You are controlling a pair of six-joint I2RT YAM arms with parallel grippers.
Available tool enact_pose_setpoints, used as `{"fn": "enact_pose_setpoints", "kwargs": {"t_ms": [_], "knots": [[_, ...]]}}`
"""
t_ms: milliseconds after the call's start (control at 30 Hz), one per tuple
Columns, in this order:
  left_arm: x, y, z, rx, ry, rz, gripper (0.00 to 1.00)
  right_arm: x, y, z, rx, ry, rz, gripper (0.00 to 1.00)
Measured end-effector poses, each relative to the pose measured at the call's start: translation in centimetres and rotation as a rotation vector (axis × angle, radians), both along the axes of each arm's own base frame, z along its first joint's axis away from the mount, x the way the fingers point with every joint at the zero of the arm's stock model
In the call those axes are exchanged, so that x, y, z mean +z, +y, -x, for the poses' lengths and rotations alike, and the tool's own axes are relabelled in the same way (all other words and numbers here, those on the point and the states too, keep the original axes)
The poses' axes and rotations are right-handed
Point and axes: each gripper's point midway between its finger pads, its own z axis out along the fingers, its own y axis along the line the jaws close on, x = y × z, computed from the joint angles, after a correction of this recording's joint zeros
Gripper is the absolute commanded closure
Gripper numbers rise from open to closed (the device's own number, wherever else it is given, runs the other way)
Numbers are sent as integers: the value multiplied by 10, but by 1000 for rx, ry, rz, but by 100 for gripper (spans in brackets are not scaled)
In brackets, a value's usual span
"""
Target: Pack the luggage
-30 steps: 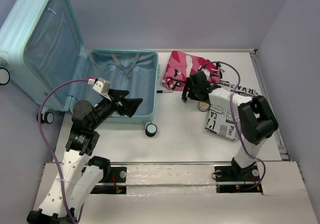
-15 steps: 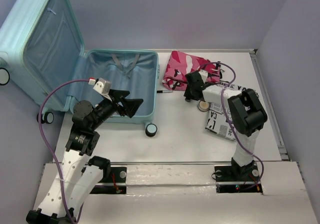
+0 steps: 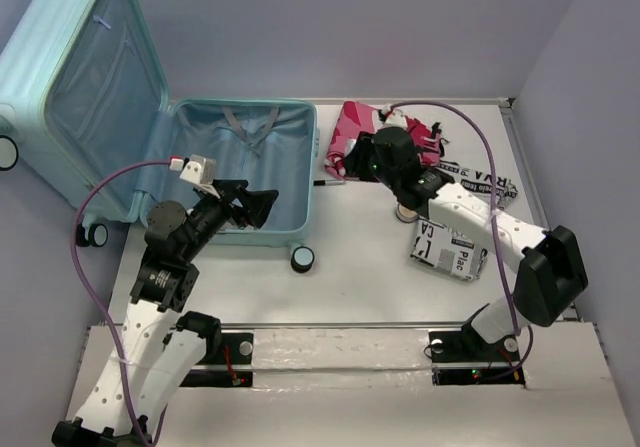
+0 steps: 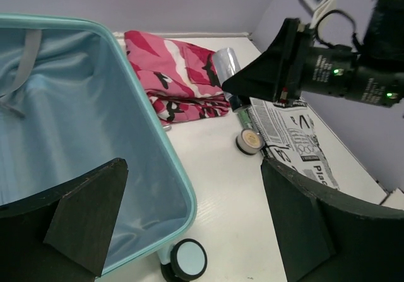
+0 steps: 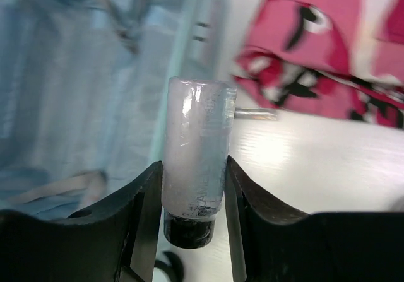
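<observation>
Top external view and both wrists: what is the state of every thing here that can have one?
luggage, open, lid propped up, no items visible inside.
left hand, open, empty, over the luggage's near rim.
right hand, shut on the clear tube.
clear tube, gripped between the fingers, black cap on.
pink cloth, folded, on the table beside the luggage.
printed pouch, lying flat on the table.
round jar, on the table beside the printed pouch.
</observation>
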Motion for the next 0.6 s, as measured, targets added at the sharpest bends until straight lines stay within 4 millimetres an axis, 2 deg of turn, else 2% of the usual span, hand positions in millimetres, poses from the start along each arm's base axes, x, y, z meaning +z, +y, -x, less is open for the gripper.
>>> {"fn": "enact_pose_setpoints", "kwargs": {"t_ms": [33, 67, 100, 167, 200, 233, 333, 400, 433, 500, 533, 600], "knots": [[-1, 3, -2, 21, 4, -1, 1, 19, 22, 3, 60, -34, -31, 80], [-2, 7, -3, 43, 9, -2, 1, 28, 34, 4, 94, -51, -49, 80], [-2, 11, -5, 69, 11, -3, 1, 39, 56, 5, 147, -72, -69, 79], [-3, 18, -8, 115, 14, -3, 1, 51, 94, 4, 227, -96, -98, 71], [-3, 24, -9, 148, 15, -3, 1, 52, 110, 4, 260, -99, -108, 52], [-3, 27, -10, 167, 16, -3, 1, 49, 130, 4, 302, -90, -114, 41], [-3, 39, -13, 231, 18, -2, 1, 36, 175, 5, 400, -61, -133, 20], [-3, 43, -14, 253, 18, 0, 1, 23, 190, 7, 438, -34, -136, 19], [-3, 44, -14, 263, 20, -1, 1, 15, 192, 8, 448, -19, -125, 23], [-3, 46, -15, 273, 20, -1, 1, 8, 188, 10, 452, -6, -98, 29], [-3, 46, -15, 273, 20, 0, 1, 9, 184, 10, 452, -11, -91, 39], [-3, 46, -15, 273, 20, 0, 1, 13, 165, 11, 448, -27, -66, 49]]}}
